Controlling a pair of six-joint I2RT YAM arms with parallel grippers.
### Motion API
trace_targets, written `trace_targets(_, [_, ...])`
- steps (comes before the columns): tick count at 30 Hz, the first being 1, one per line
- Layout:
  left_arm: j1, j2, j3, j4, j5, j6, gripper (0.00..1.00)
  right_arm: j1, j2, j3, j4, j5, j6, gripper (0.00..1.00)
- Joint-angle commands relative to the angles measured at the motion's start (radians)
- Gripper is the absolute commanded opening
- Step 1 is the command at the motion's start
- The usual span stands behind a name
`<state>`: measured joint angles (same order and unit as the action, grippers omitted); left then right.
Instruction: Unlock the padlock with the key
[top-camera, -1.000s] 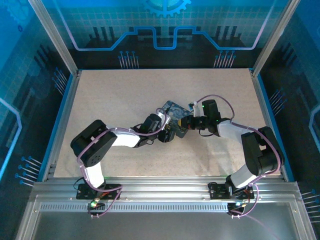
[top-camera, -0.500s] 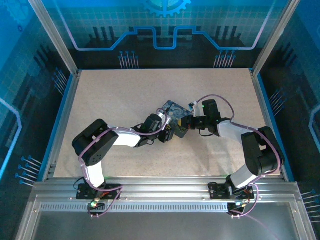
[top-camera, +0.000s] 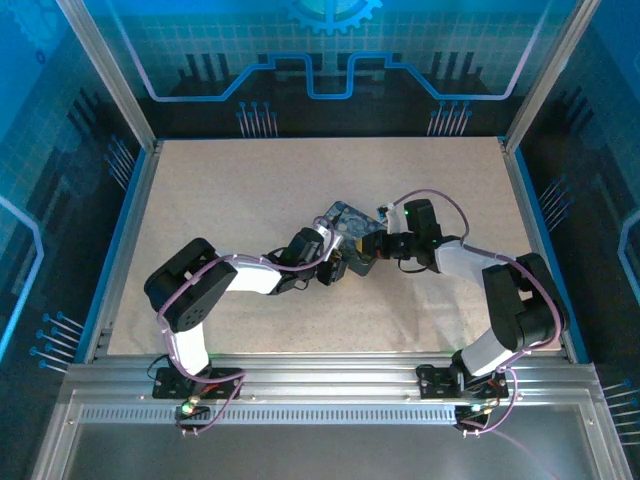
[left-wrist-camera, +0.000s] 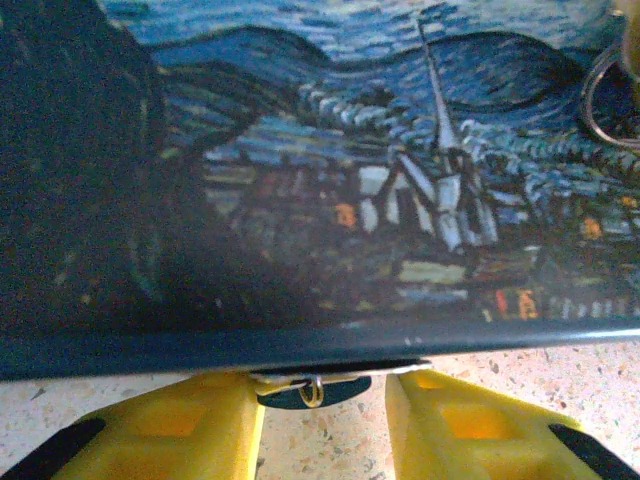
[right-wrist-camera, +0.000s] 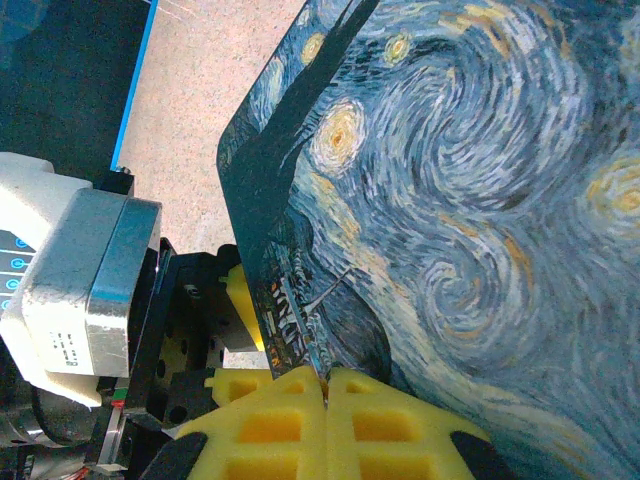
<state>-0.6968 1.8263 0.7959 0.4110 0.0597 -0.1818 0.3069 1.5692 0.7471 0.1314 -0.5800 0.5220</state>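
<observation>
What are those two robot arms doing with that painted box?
Both arms reach in to a blue tin box with a starry painting on it. The left hand sits at the box's bottom edge, its yellow fingers apart on either side of a small metal loop. The right hand is shut, its fingers pressed together over the box's painted face.

Robot lab test cell: alu-profile frame (top-camera: 107, 70), blue circuit-print wall panels (top-camera: 330, 60), speckled worktop (top-camera: 250, 190), arms (top-camera: 215, 285) bolted to rail (top-camera: 330, 375).
</observation>
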Motion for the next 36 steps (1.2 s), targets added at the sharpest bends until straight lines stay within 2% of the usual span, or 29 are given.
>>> trace_targets(1, [-0.002, 0.022, 0.025, 0.027, 0.018, 0.002, 0.38, -0.007, 0.028, -0.012, -0.094, 0.032, -0.012, 0.00])
trace_targets(12, [-0.004, 0.042, 0.034, 0.026, 0.020, -0.003, 0.41, -0.007, 0.028, -0.011, -0.089, 0.030, -0.010, 0.00])
trace_targets(25, [-0.003, 0.024, 0.029, 0.021, 0.022, -0.003, 0.28, -0.007, 0.012, -0.012, -0.077, 0.024, -0.002, 0.00])
trace_targets(29, [-0.005, -0.020, 0.031, -0.030, 0.035, -0.031, 0.28, -0.007, -0.029, -0.009, -0.056, 0.021, -0.011, 0.00])
trace_targets(36, [-0.007, -0.102, 0.074, -0.204, 0.080, -0.176, 0.27, -0.006, -0.179, -0.023, -0.073, 0.086, -0.077, 0.00])
